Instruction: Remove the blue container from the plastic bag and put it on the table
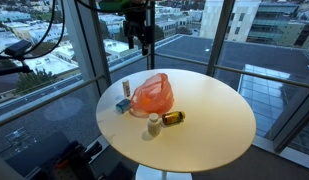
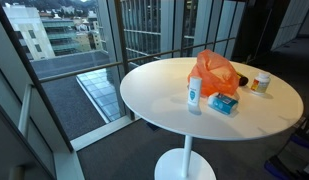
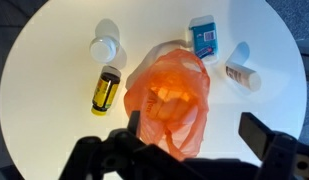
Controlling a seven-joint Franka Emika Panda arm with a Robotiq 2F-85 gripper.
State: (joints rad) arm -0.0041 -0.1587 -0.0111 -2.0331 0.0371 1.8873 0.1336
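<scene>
Round white table — glass walls.

White jar beside amber bottle, upright pale bottle well apart

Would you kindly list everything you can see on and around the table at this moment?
table: one, white and round, beside the windows
plastic bag: one, orange, near the middle of the table
box: one, blue and white, on the table beside the bag
capped bottle: one, white, on the table near the bag
amber bottle: one, yellow-brown with yellow cap, lying beside the capped bottle
labelled bottle: one, white, near the box
tool: one, dark, open, above the bag
</scene>
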